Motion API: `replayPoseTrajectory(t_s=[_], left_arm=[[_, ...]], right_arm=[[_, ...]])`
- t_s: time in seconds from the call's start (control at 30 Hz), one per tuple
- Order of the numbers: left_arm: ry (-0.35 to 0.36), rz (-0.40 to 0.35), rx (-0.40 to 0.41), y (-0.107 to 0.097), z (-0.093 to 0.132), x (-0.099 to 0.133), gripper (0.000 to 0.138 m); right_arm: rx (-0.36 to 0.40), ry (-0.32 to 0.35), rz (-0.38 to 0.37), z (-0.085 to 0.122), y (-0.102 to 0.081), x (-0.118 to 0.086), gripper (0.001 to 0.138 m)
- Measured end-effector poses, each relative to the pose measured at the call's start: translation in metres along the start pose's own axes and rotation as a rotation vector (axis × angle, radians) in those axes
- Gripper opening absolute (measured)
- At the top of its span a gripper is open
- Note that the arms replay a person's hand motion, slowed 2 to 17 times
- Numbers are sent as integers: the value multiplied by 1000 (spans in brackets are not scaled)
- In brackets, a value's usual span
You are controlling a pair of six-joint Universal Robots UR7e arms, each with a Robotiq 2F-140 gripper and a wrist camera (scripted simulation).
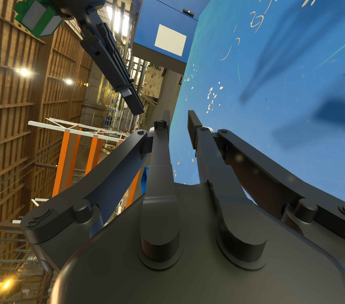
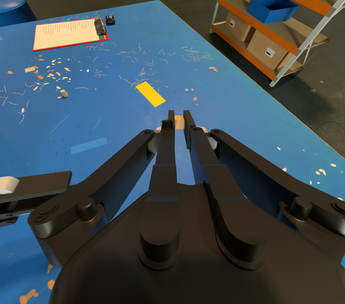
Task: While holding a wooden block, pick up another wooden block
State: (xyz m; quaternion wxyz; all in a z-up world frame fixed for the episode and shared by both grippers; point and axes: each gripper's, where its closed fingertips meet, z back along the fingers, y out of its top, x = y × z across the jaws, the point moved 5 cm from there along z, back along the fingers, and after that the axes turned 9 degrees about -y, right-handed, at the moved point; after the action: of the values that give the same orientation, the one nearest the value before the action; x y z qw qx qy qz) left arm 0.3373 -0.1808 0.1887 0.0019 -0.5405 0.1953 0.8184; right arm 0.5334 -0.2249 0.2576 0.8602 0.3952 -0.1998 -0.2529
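**Right gripper holds one block; second block lies loose on surface**

Right gripper [image 2: 178,115]: fingers drawn narrow, clamped on a small wooden block [image 2: 179,122] between the pads, above the blue surface [image 2: 233,108]. Just ahead of it, a yellow rectangle [image 2: 150,94] lies flat on the surface.

Second wooden block [image 2: 64,93]: lies on the surface well to the left, among wood chips and shavings, apart from both grippers.

Left gripper [image 1: 178,117]: fingers narrowly apart with nothing between them, beside the surface's edge.

Far corner: red clipboard [image 2: 70,34] with paper; small dark object [image 2: 110,20] just beside its clip.
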Motion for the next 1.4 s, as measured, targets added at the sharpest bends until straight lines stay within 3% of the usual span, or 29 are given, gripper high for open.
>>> replayPoseTrajectory(t_s=[1.4], left_arm=[[-24,62,25,3,13,0,36]], right_arm=[[0,0,0,0,0,0,13]])
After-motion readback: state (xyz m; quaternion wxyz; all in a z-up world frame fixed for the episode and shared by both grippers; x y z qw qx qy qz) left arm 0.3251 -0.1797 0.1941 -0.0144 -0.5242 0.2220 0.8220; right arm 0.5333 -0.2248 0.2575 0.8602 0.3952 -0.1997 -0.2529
